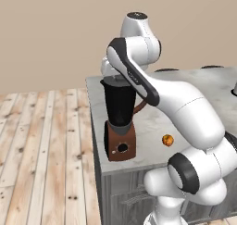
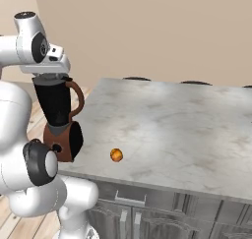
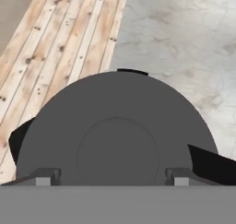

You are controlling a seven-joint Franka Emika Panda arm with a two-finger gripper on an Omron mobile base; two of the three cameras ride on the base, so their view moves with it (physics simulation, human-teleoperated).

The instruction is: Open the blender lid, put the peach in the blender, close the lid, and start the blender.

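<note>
Plain beige wall point(image 1: 55, 29); pale wood plank floor point(image 1: 41, 150); grey marble counter point(image 2: 172, 125) over dark cabinets point(image 2: 162, 216).

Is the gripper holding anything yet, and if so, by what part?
Cannot be told. The gripper sits right over the blender lid, its fingertips either side of the central knob, but whether they have closed on it isn't visible.

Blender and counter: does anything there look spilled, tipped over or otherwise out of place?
Nothing stands out. The blender stands upright near the marble counter's corner, its lid sitting flat on the jar. The peach lies on the counter beside it, apart. No spills show.
</note>
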